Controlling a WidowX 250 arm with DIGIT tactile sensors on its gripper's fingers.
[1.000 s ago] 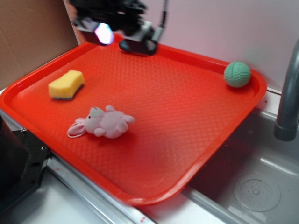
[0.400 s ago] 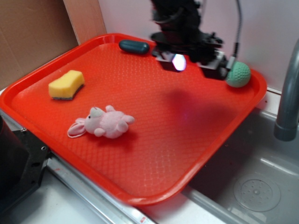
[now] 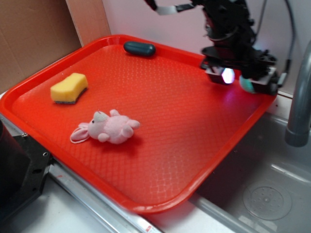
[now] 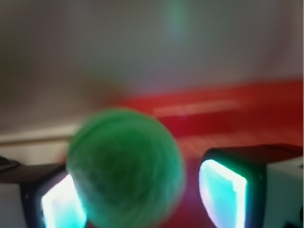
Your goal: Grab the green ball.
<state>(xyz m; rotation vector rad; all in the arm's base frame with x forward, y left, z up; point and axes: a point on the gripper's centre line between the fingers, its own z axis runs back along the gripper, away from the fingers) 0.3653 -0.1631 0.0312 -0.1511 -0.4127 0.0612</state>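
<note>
Within a second the hand (image 3: pixel 241 77) has swept from the tray's (image 3: pixel 146 206) far left rim to its two o'clock corner, where its fingers, spread wide and gripping nothing, now straddle the green ball (image 3: pixel 246 85), so closing looks next.

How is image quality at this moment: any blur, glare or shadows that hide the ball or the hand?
Wrist view: heavily blurred; the green ball is a soft blob between glowing cyan-white fingers, its texture lost. Exterior view: mostly sharp; the hand covers part of the ball, a lit pad glares, and the arm casts a soft shadow on the red tray.
</note>
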